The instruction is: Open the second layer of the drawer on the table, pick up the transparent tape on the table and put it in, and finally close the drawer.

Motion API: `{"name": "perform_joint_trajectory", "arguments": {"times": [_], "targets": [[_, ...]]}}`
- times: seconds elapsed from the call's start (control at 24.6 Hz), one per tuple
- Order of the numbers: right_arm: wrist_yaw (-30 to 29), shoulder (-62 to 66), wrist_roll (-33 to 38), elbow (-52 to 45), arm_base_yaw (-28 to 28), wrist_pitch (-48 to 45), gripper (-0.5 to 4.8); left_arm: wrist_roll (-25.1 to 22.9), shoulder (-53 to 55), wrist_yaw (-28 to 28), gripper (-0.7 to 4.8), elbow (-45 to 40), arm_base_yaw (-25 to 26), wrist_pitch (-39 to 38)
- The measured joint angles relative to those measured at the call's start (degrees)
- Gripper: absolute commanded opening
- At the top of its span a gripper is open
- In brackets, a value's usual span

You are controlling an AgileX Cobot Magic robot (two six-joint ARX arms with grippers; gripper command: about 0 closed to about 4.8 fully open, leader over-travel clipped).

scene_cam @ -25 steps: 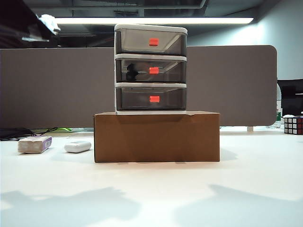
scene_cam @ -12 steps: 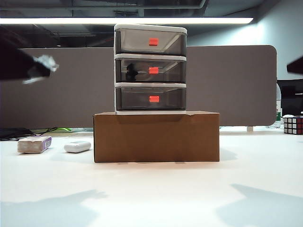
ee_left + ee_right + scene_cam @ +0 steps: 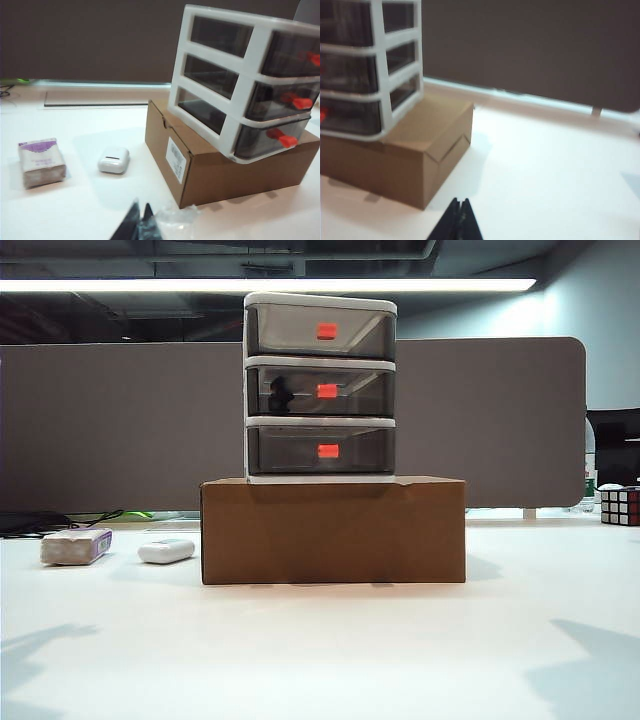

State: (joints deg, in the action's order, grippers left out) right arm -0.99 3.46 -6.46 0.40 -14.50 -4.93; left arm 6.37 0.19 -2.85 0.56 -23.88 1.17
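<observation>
from where i sit, the drawer point(image 3: 320, 385) stands on a brown cardboard box point(image 3: 333, 530), and all three layers look flush with the white frame

the left gripper point(image 3: 140, 225) hangs over the table point(image 3: 320, 650) on the side of the box where a soft tissue pack point(image 3: 75, 546) and a smooth white case point(image 3: 166, 551) lie. its black fingertips are pressed together with nothing between them that i can see. a scrap of crinkled clear film point(image 3: 175, 219) sits just beside them; i cannot tell what it belongs to

the right gripper point(image 3: 459, 217) hangs off the other side of the box, fingertips likewise together and empty. neither gripper shows in the exterior view, so i cannot judge which is nearer

what any next move turns on: the second layer point(image 3: 320, 390) slides along an axis running out over the front of the box, and its red-orange knob point(image 3: 327, 391) faces that way. both grippers sit to the sides, well apart from it

the transparent tape is not on the table near the box in any view. a dark shape point(image 3: 280, 395) shows through the smoky plastic of the second layer; whether that is the tape i cannot tell. if it is, i judge the task about done

the frame is glossy hard plastic, the box matte card, the table plain white
</observation>
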Motion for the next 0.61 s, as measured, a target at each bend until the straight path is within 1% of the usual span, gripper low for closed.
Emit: {"name": "perform_joint_trajectory", "arguments": {"times": [0.04, 0.12, 0.16, 0.2, 0.28, 0.41, 0.45, 0.49, 0.57, 0.61], "targets": [[-2.1, -1.7, 0.0, 0.0, 1.7, 1.0, -0.05, 0.7, 0.0, 2.4, -0.06, -0.2, 1.3, -0.2], [-3.4, -3.2, 0.0, 0.0, 3.5, 2.8, -0.05, 0.2, -0.1, 3.9, -0.06, -0.1, 1.2, -0.2], [-3.4, -3.3, 0.0, 0.0, 3.9, 3.2, -0.05, -0.5, -0.1, 3.0, -0.06, -0.2, 1.2, -0.1], [-3.4, -3.4, 0.0, 0.0, 4.6, 3.2, -0.05, -1.4, -0.1, 0.6, -0.06, -0.2, 1.2, -0.3], [-3.2, -3.4, -0.1, 0.0, 5.2, 3.1, -0.05, -2.5, -0.1, -1.5, -0.06, -0.2, 1.4, -0.2], [-3.1, -3.4, -0.8, 0.0, 6.6, 3.0, -0.05, -4.8, -0.1, -1.4, -0.06, -0.2, 3.1, -0.3], [-3.1, -3.4, -1.0, 0.0, 7.2, 3.0, -0.05, -5.2, -0.1, -0.2, -0.06, -0.2, 5.7, -0.3], [-3.1, -3.4, -1.1, 0.0, 7.7, 3.0, -0.05, -5.3, -0.1, 0.6, -0.06, -0.2, 7.0, -0.3], [-3.3, -3.4, -1.3, 0.0, 9.2, 3.0, -0.05, -5.3, -0.1, 4.7, -0.06, -0.2, 11.5, 0.6], [-3.8, -3.4, -1.4, 0.0, 10.1, 2.9, -0.05, -5.1, -0.1, 6.8, -0.06, -0.2, 14.5, 1.2]]}}
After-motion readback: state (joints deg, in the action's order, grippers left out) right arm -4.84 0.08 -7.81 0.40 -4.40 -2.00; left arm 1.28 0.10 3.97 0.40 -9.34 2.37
